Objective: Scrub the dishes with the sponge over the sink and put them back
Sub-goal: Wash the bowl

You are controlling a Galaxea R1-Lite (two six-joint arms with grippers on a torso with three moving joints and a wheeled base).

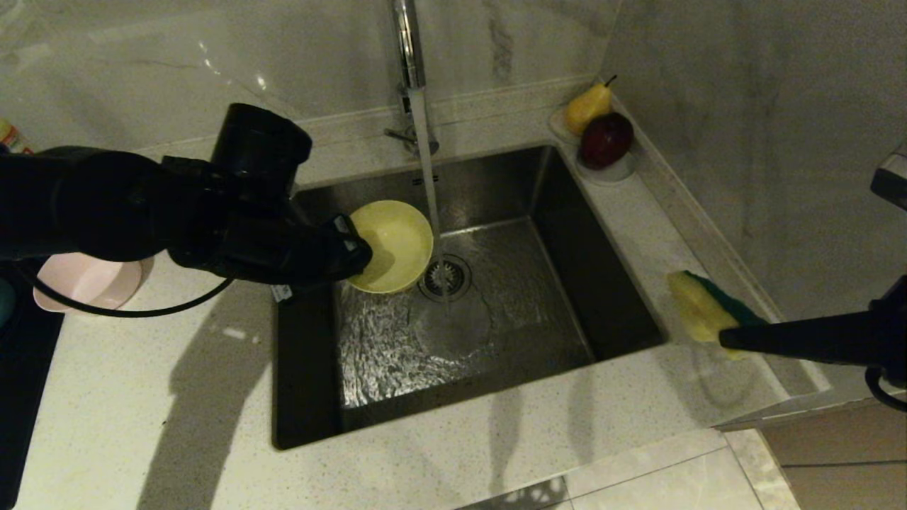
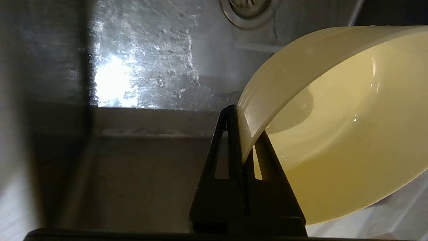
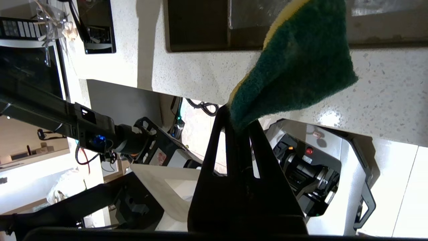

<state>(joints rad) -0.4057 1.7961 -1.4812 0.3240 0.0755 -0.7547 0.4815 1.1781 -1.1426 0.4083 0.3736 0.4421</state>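
Yellow bowl (image 1: 393, 244) hangs tilted over the sink (image 1: 609, 297) at frame centre, just left of the running tap (image 1: 407, 42) stream; our left gripper (image 1: 358, 251) pinches its rim. At the right edge, our right gripper (image 1: 726, 338) clamps the sponge (image 1: 698, 304) above the counter (image 1: 177, 397). We see a pink bowl (image 1: 85, 280) at far left.

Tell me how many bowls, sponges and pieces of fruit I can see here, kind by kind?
Bowls: 2, a yellow bowl and a pink bowl
Sponges: 1, the sponge
Fruit: 2, a pear and a red apple
Total: 5
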